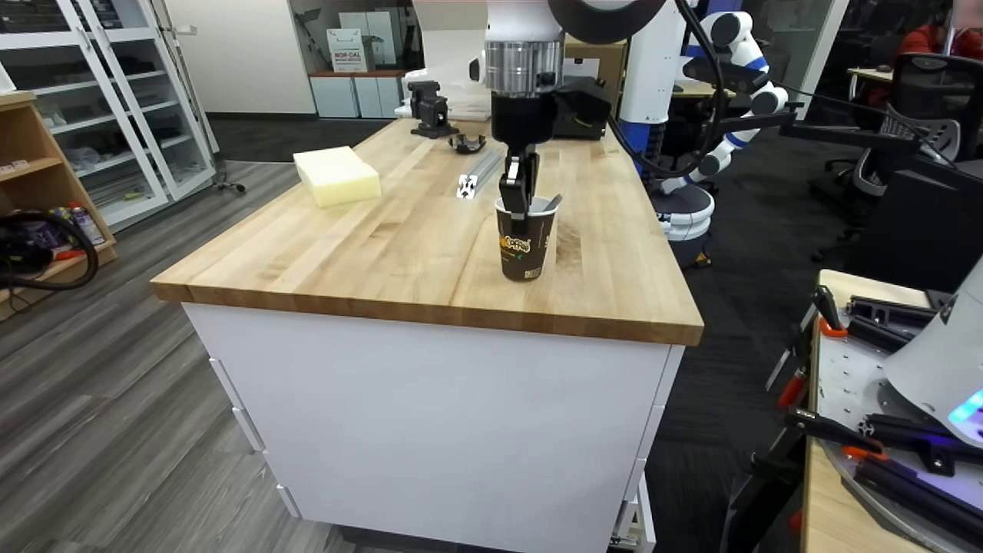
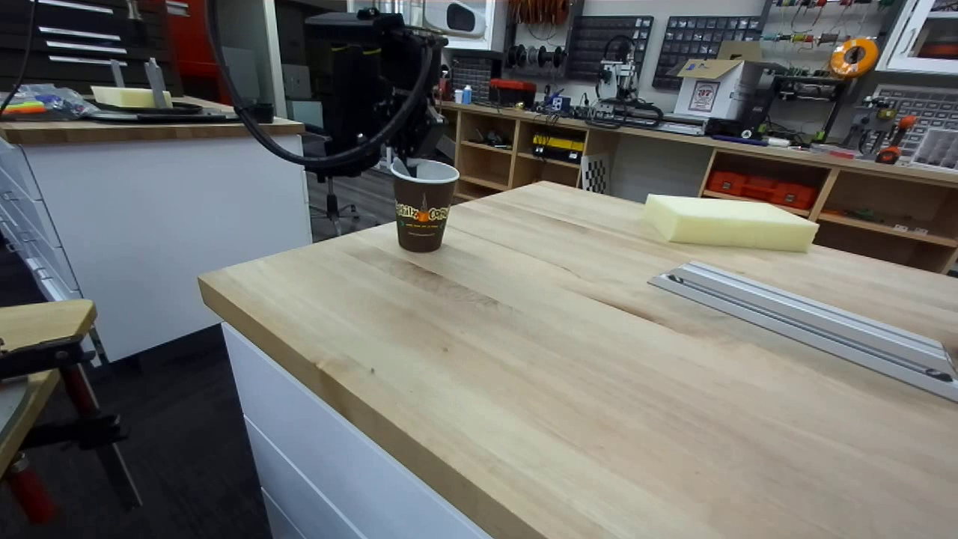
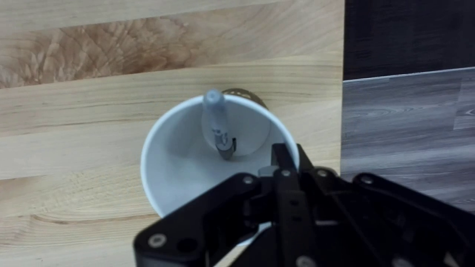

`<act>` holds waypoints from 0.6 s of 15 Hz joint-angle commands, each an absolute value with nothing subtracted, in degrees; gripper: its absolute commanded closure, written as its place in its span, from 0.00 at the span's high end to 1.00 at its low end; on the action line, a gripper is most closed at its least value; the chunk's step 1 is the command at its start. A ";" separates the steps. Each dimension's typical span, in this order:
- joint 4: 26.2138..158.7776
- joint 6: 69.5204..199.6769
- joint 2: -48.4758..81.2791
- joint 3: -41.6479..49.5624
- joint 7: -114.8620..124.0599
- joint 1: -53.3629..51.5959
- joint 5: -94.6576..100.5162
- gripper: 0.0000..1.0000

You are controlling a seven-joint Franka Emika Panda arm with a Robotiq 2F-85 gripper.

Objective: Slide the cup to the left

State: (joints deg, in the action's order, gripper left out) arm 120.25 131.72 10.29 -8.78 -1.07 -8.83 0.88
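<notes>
Pinching at the lip, the black two-fingered end effector [image 3: 292,151] is clamped on the wall of the white-rimmed, tapering dark brown paper cup [image 2: 423,213]; one finger [image 3: 282,157] sits inside it, its mate outside; the cup stands upright on the pale, striped wooden worktop [image 2: 599,389], near an edge, a slim grey pen [image 3: 219,128] leaning within; it lies just below the lone arm, long axis vertical, much along the fingers, and in the wrist view most of its body is on the side of the pinch away from that edge; so, I judge, the leftward slide wants a low, level drag, since a hold at the lip alone could tip or crease it; whose left is meant I cannot tell.
</notes>
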 commanded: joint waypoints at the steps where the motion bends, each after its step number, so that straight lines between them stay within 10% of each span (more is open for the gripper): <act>1: 123.09 132.77 7.78 -9.24 -2.03 -9.38 1.36 0.01; 3: 123.04 132.54 7.76 -9.24 -2.22 -9.39 1.61 0.01; 4: 123.06 132.52 7.69 -9.17 -2.15 -9.35 1.81 0.28; 9: 122.64 129.75 6.60 -8.79 -2.79 -9.23 3.68 0.53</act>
State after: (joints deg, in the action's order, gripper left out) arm 120.88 131.52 9.66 -9.21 -2.18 -9.25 1.68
